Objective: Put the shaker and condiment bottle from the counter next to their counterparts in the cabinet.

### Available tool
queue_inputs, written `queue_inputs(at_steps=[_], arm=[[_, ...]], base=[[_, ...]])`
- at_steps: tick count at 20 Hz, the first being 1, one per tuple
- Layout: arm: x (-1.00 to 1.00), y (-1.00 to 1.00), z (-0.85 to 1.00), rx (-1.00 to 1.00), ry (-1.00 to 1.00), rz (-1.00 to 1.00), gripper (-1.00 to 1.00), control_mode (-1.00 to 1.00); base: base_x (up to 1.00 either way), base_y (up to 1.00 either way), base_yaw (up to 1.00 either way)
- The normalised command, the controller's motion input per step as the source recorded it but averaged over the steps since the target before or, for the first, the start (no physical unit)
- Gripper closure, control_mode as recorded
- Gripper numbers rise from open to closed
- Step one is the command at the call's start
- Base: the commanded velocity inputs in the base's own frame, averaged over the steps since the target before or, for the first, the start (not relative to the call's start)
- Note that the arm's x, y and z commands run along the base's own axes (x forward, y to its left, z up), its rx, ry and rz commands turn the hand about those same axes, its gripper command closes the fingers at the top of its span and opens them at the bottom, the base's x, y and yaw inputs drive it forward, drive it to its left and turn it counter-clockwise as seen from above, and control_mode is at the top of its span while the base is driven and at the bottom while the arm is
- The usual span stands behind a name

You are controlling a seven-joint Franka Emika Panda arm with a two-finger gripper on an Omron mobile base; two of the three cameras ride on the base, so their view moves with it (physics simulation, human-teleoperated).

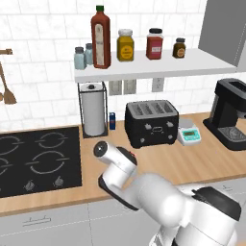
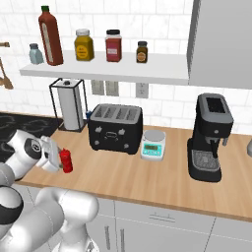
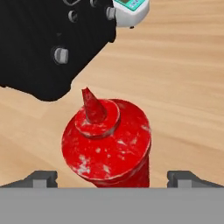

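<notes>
1. Red bottle [image 3: 107, 144] upright on wooden bench [image 2: 147, 177], near front edge, open wood to its right; black toaster [image 2: 115, 128] behind.
2. Glossy plastic, scuffed white, pointed cap.
3. Jaws open, fingertips [image 3: 41, 178] flanking bottle's body, contact indiscernible.
4. Two shakers [image 1: 79, 57] on white shelf [image 1: 153, 69], beside tall sauce bottle [image 1: 100, 37].

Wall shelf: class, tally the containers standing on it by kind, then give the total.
shakers: 2
tall bottle: 1
jars: 3
Total: 6
</notes>
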Motion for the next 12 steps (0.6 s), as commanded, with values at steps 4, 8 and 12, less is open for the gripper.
queue_inputs(at_steps=[4,8,12], arm=[[0.24,-0.09,-0.28,0.0,0.0,0.01,1.0,-1.0],[0.3,-0.02,-0.27,0.0,0.0,0.0,1.0,-1.0],[0.32,-0.03,-0.1,0.0,0.0,0.01,1.0,-1.0]], base=[[0.0,0.0,0.0],[0.0,0.0,0.0],[0.0,0.0,0.0]])
